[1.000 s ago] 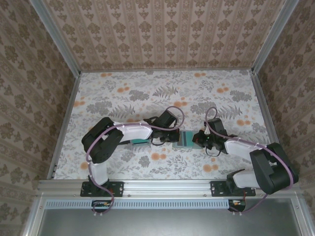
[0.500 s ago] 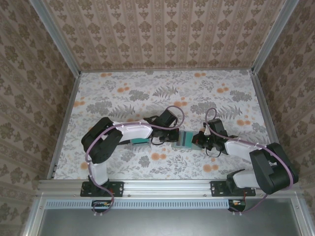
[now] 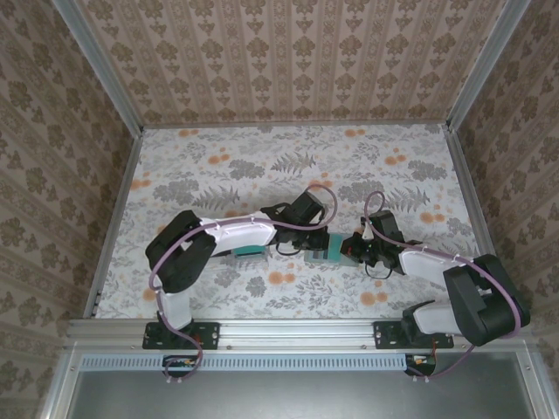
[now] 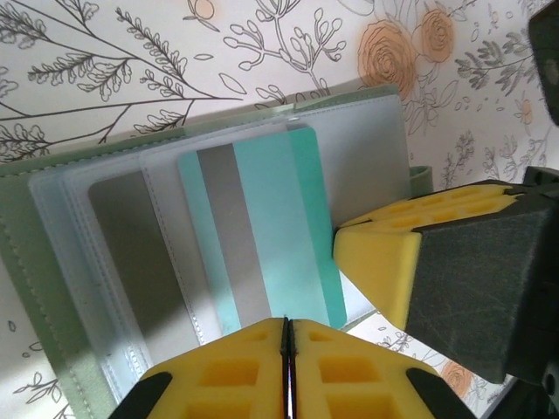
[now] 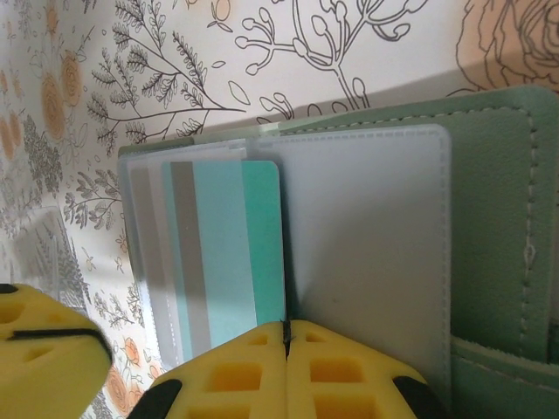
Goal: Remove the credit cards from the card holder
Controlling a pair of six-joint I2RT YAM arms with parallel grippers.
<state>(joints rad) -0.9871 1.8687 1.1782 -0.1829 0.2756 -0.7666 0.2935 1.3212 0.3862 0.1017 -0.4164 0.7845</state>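
Open card holder (image 4: 26, 262) lies mid-counter between the two arms.
Damask-papered walls (image 3: 288, 61) enclose a counter (image 3: 218, 166) printed with grey ferns and orange blooms. The left fingers (image 4: 218, 375) are closed, tips at the edge of a teal credit card (image 4: 271, 236) on the holder's sleeves. The right fingers (image 5: 349, 367), also closed, touch its right panel.

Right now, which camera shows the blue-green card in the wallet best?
The left wrist camera: the card shows nearly whole, stripe and all. The right wrist camera shows a narrower strip of it. From the top camera it is a tiny speck.
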